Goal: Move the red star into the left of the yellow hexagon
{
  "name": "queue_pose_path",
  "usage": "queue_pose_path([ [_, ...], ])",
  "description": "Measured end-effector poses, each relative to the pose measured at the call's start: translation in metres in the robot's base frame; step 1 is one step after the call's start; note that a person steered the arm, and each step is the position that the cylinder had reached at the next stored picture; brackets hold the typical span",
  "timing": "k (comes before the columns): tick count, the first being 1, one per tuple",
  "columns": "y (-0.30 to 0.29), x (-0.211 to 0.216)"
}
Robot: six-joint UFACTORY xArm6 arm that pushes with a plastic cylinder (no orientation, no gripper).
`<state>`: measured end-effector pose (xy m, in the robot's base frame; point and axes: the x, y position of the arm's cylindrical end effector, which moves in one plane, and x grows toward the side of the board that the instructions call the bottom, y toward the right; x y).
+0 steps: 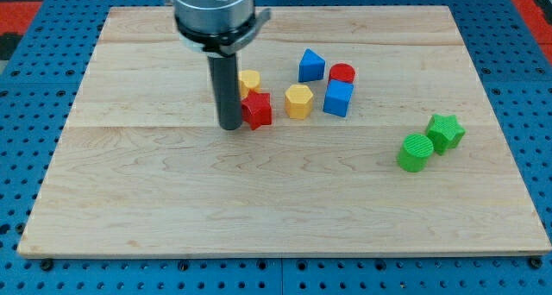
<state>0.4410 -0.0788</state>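
Two red blocks, two yellow, two blue, two green; my tip touches the red star.

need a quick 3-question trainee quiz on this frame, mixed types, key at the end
1. True or false: my tip sits at the view's right of the red star.
2. Which block lies nearest the red star on its right in the view? A) yellow hexagon B) green star C) green cylinder
3. Fill in: the red cylinder sits just above the blue ____ in the view.

Key:
1. False. My tip is at the star's left, right against it or nearly so.
2. A. A small gap shows between the two.
3. cube. A blue triangular block lies to the cylinder's left.
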Motion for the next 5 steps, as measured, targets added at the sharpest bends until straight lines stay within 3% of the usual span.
queue_pose_path([
  [1,-0.027,-0.006],
  [4,0.047,-0.024],
  [5,0.029,-0.022],
])
